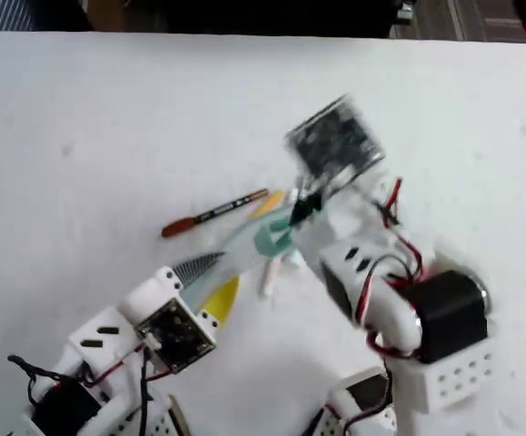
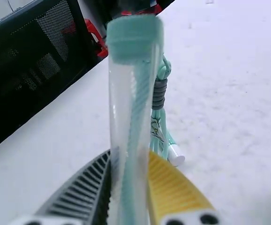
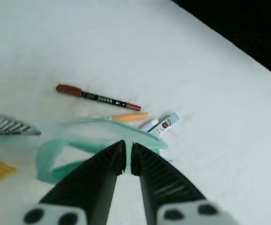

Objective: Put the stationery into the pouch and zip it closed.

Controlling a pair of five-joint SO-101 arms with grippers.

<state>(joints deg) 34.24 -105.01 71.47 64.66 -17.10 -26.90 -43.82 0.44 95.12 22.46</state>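
Note:
The clear pouch (image 1: pixel 244 245) with teal trim is held up between both arms over the white table. My left gripper (image 1: pixel 210 277) is shut on one end of it; in the left wrist view the pouch (image 2: pixel 130 117) rises straight out of the black and yellow fingers. My right gripper (image 3: pixel 127 152) has its fingers almost together at the pouch's teal rim (image 3: pixel 48 159). A brown marker (image 3: pixel 98 98) lies on the table beyond the pouch. An orange pen (image 3: pixel 130 117) and a small white and blue item (image 3: pixel 165 124) lie by the rim.
A white capped piece (image 2: pixel 175 157) lies on the table under the pouch. A black mesh object (image 2: pixel 27 70) stands beyond the table edge. The table's far edge (image 1: pixel 244 34) borders a dark area.

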